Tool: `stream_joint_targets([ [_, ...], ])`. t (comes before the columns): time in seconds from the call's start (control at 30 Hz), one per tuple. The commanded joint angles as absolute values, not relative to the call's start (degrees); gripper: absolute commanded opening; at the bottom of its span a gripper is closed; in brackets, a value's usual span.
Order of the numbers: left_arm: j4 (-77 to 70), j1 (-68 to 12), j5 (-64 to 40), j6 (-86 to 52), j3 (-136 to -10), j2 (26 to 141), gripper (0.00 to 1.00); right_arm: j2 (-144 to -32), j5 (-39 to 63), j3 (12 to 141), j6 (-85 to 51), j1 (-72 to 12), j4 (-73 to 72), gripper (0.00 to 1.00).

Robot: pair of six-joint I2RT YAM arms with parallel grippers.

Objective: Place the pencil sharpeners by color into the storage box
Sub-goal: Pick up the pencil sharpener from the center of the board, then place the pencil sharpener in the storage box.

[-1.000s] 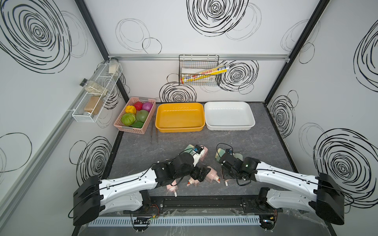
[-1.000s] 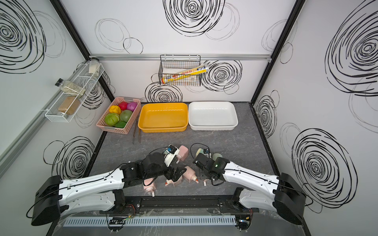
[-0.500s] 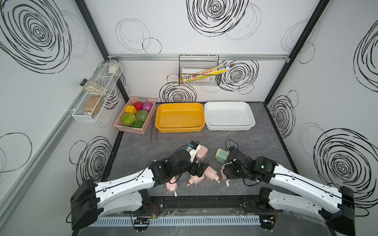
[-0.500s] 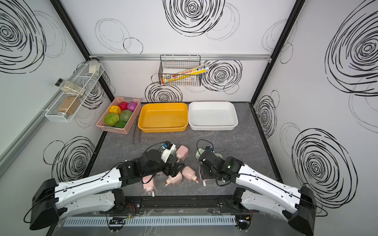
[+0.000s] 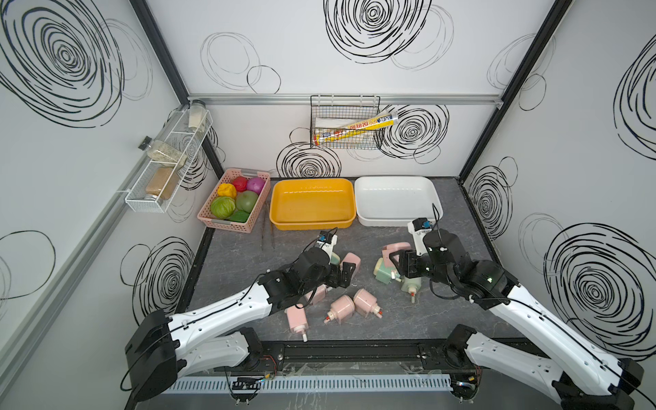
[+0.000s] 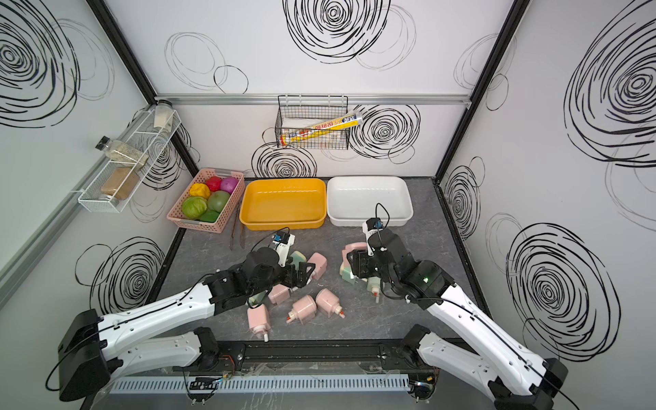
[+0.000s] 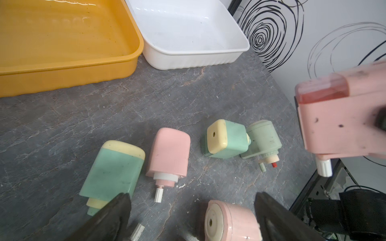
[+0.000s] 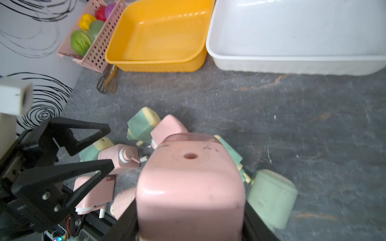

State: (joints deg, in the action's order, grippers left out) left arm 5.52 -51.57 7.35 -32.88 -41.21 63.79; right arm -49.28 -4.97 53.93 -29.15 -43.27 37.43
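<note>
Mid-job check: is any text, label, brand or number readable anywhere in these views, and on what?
Yellow box in the wire basket: coloured printed characters along its side, too small and blurred to read.
Nothing else shows readable writing.

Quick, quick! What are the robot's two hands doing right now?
Left gripper: open, holding nothing.
Right gripper: closed on a pink sharpener.

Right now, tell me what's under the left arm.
A pink sharpener and a sliver of a mint green one show; the left arm covers the rest of both.
</note>
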Motion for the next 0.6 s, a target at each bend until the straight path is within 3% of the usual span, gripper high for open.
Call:
stream_joint_targets([
  [0.0,2.9,-51.1,9.5,-33.4,-44.4,65.2,0.99,-48.7,-3.8,51.5,-20.0,-42.0,23.7,0.00],
  [0.27,0.2,-50.4,13.5,-34.5,-49.7,70.5,0.99,-52.9,5.6,48.2,-12.6,-32.4,9.0,0.00],
  [0.57,-0.1,-46.8,16.4,-34.1,-59.0,80.1,0.99,-71.7,7.3,57.7,-11.6,-18.8,9.1,0.00],
])
